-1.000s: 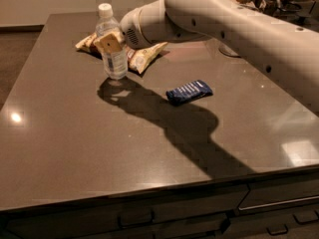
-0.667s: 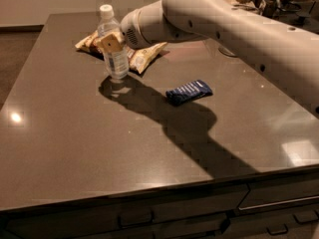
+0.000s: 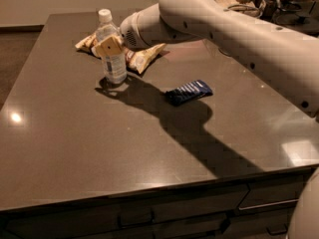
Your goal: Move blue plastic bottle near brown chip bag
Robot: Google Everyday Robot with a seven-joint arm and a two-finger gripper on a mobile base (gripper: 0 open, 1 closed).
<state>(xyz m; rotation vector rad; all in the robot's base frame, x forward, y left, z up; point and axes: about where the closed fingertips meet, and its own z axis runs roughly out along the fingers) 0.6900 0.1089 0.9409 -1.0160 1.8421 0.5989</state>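
Lower than a second ago, the blue plastic bottle (image 3: pixel 114 68) sits just beside the brown chip bag (image 3: pixel 142 59), the gripper (image 3: pixel 110 47) pinching it; a jerky release could topple it.

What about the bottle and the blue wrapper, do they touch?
Apart. The camera view shows bare table between the bottle and the blue wrapper. The gripper is at the bottle, by the chip bag.
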